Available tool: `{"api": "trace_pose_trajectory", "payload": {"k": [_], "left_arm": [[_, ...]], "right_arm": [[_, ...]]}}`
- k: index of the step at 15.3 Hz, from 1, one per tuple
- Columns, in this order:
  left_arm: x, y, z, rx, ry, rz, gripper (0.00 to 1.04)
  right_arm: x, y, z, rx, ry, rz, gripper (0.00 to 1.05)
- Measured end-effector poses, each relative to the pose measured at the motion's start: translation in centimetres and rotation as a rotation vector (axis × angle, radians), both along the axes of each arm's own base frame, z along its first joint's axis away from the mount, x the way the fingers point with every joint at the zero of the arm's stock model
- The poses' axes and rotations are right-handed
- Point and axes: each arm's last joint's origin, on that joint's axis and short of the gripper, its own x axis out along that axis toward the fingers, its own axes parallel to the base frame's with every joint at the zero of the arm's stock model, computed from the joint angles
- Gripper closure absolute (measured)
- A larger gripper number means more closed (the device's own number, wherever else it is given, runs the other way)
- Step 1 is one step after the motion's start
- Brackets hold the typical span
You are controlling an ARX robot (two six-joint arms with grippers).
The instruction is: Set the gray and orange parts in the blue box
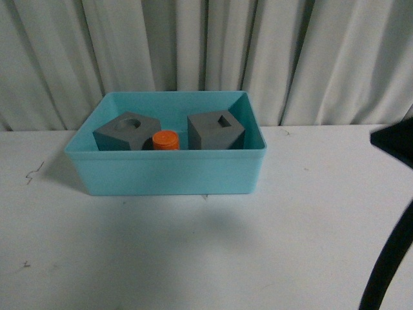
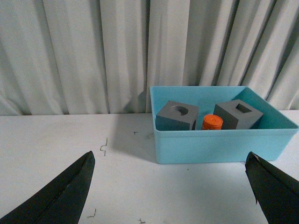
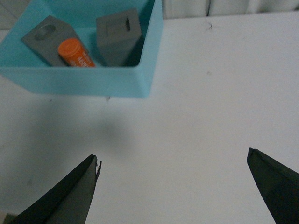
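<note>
Both gray cubes (image 1: 127, 131) (image 1: 215, 130) and the orange cylinder (image 1: 165, 140) are seen inside the blue box (image 1: 166, 171) on the bench (image 1: 206, 245), so the wide-open, empty left claw (image 2: 170, 186) and right claw (image 3: 187, 186) are best kept clear of the box.

White printing runs along the side of the orange cylinder (image 3: 74, 52) in the right wrist view, but it is too small and blurred to read. The other two views show only the cylinder's plain top. No other text, label or number is legible.
</note>
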Motion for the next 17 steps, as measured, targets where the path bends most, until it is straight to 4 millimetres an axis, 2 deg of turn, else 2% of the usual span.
{"api": "trace_pose_trajectory", "payload": {"k": [3, 6, 7, 8, 9, 10, 11, 14, 15, 17], "left_arm": [[0.0, 0.0, 0.0, 0.0, 0.0, 0.0, 0.07], [0.0, 0.0, 0.0, 0.0, -0.001, 0.0, 0.07], [0.0, 0.0, 0.0, 0.0, 0.001, -0.002, 0.07], [0.0, 0.0, 0.0, 0.0, 0.0, 0.002, 0.07], [0.0, 0.0, 0.0, 0.0, 0.0, 0.002, 0.07], [0.0, 0.0, 0.0, 0.0, 0.0, 0.0, 0.07], [0.0, 0.0, 0.0, 0.0, 0.0, 0.0, 0.07], [0.0, 0.0, 0.0, 0.0, 0.0, 0.0, 0.07], [0.0, 0.0, 0.0, 0.0, 0.0, 0.0, 0.07], [0.0, 0.0, 0.0, 0.0, 0.0, 0.0, 0.07]], "right_arm": [[-1.4, -0.2, -0.5, 0.026, 0.014, -0.008, 0.06], [-1.2, -0.2, -0.6, 0.043, -0.012, -0.041, 0.07], [-1.0, -0.1, -1.4, -0.009, -0.218, -0.131, 0.17], [-2.4, -0.9, -2.8, -0.065, -0.346, -0.225, 0.3], [-3.6, -1.9, -3.1, -0.077, -0.436, -0.277, 0.41], [-4.3, -2.5, -2.0, -0.061, -0.544, -0.305, 0.54], [-4.9, -2.8, -1.4, -0.052, -0.583, -0.302, 0.65], [-6.8, -3.7, -3.2, -0.08, -0.527, -0.288, 1.01], [-7.6, -4.0, -2.9, -0.077, -0.558, -0.294, 1.03], [-8.6, -5.2, -3.5, -0.079, -0.547, -0.291, 1.03]]}}
